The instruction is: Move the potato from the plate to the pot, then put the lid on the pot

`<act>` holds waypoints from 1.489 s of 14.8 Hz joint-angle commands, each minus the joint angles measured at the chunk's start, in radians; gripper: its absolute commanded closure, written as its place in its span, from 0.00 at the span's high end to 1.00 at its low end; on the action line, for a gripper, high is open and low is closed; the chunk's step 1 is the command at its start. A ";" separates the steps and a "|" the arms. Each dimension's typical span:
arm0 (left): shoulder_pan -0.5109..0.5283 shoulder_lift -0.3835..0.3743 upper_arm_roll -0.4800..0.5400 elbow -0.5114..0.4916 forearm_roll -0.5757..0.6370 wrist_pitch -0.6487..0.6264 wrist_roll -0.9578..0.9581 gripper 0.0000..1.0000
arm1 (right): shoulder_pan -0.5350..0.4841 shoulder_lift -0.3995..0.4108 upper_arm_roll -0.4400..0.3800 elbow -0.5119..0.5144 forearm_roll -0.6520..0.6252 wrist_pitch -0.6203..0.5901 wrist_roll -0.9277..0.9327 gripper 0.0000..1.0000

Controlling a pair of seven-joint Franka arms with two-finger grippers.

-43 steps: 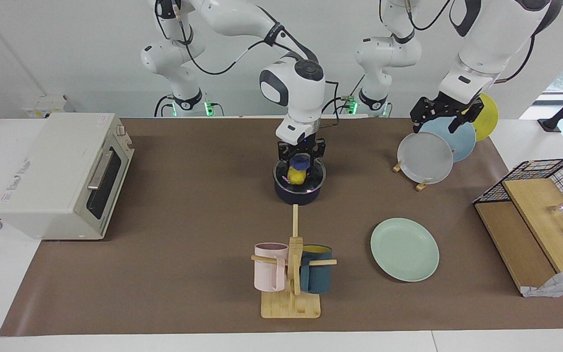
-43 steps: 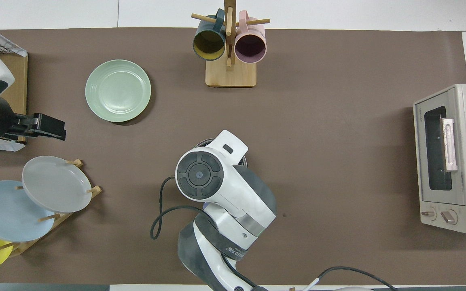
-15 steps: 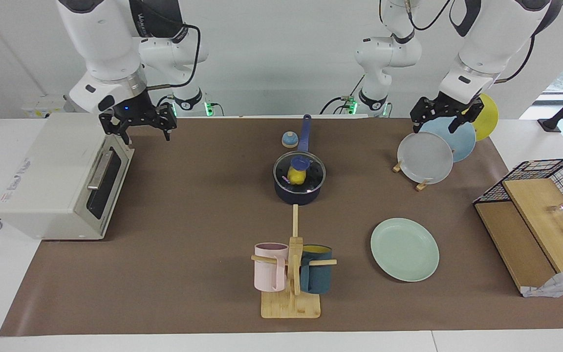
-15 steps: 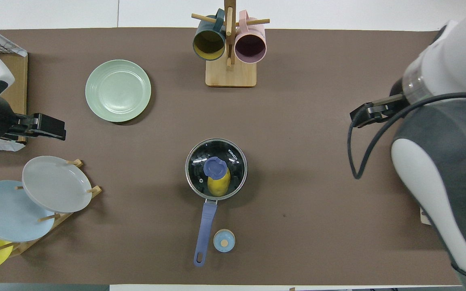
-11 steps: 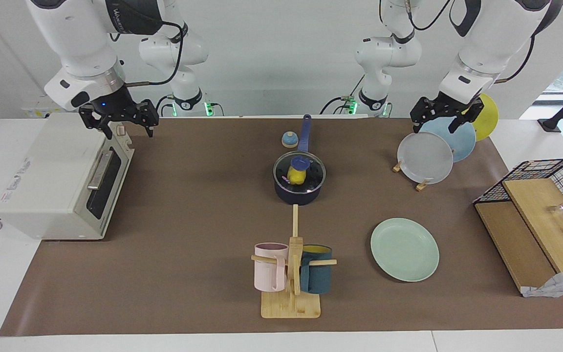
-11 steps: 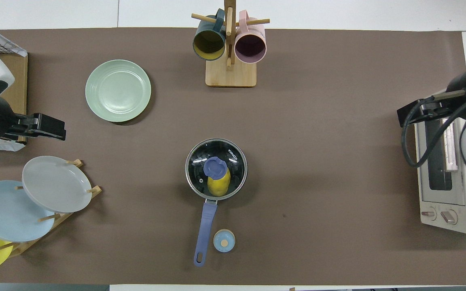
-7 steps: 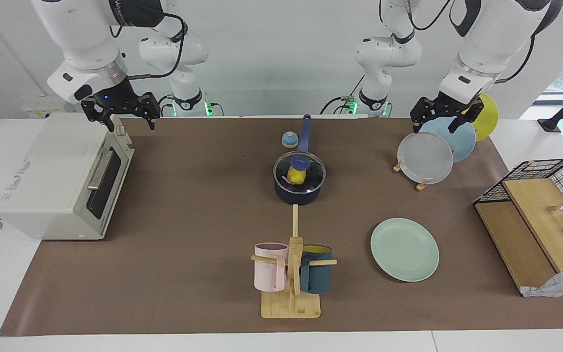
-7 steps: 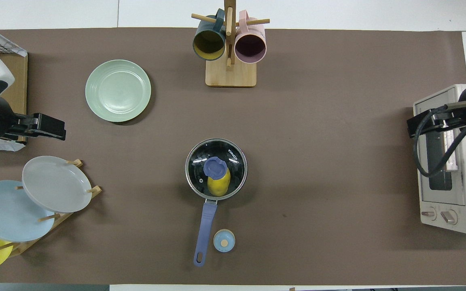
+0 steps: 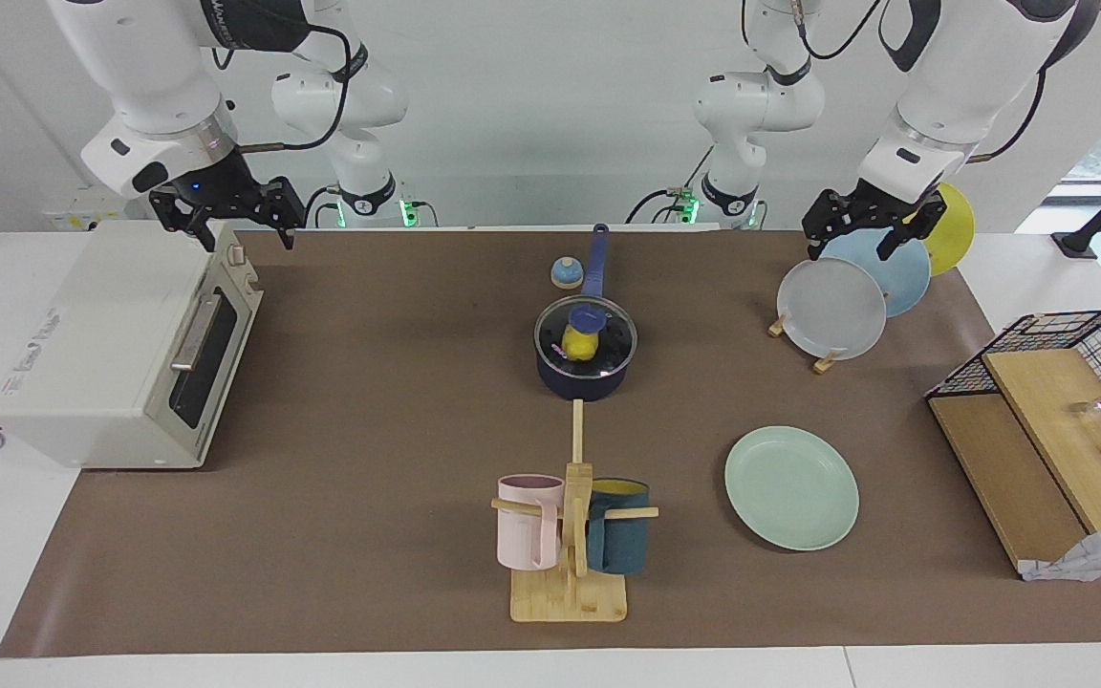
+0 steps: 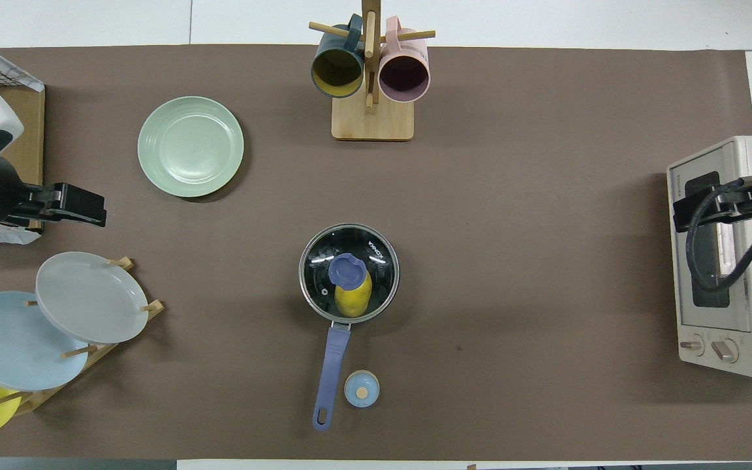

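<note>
Brown matting covers the tabletop (image 10: 513, 228), and reading the overhead view as a clock face, the white toaster oven (image 10: 728, 261) sits at three o'clock. At eight o'clock a rack holds grey, blue and yellow plates (image 10: 89, 297) upright; at twelve a wooden mug tree (image 10: 371, 98) carries a teal and a pink mug.

Both arms are raised and clear of the work. The right pincer (image 9: 222, 212) hangs over the oven's top with its jaws spread and nothing between them. The left pincer (image 9: 871, 222) waits above the plate rack, likewise spread wide and empty.

The mint plate (image 10: 190, 146) lies bare at ten o'clock. The pot (image 10: 348, 273) stands near the centre, its long blue handle pointing toward six. The glass lid (image 10: 376, 251) sits squarely on the rim, and the potato (image 10: 352, 299) shows through it, resting inside. By that layout both steps look finished.

Should anything need redoing, the lid is best taken by its blue knob; glass is likely slick and breakable, so it should be lifted straight and set down softly. The potato looks glossy, light and rigid, and would want a grip across its narrow middle. A small blue-topped dome (image 10: 361, 388) sits just beside the handle at six o'clock, unrelated.
</note>
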 commanded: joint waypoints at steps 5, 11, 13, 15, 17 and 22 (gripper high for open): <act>-0.005 -0.012 0.006 -0.008 0.016 -0.005 -0.003 1.00 | -0.079 0.000 0.010 -0.023 0.004 0.040 -0.018 1.00; -0.007 -0.012 0.006 -0.008 0.016 -0.007 -0.003 1.00 | -0.081 0.000 0.010 -0.023 0.002 0.046 -0.019 1.00; -0.005 -0.012 0.006 -0.008 0.016 -0.005 -0.003 1.00 | -0.081 0.000 0.010 -0.023 0.007 0.048 -0.021 1.00; -0.007 -0.012 0.006 -0.008 0.016 -0.005 -0.003 1.00 | -0.077 0.000 0.012 -0.023 0.008 0.039 -0.021 1.00; -0.005 -0.012 0.006 -0.008 0.016 -0.005 -0.003 1.00 | -0.076 0.000 0.012 -0.023 0.010 0.040 -0.024 1.00; -0.007 -0.012 0.006 -0.008 0.016 -0.005 -0.003 1.00 | -0.081 0.000 0.010 -0.023 0.044 0.045 -0.025 1.00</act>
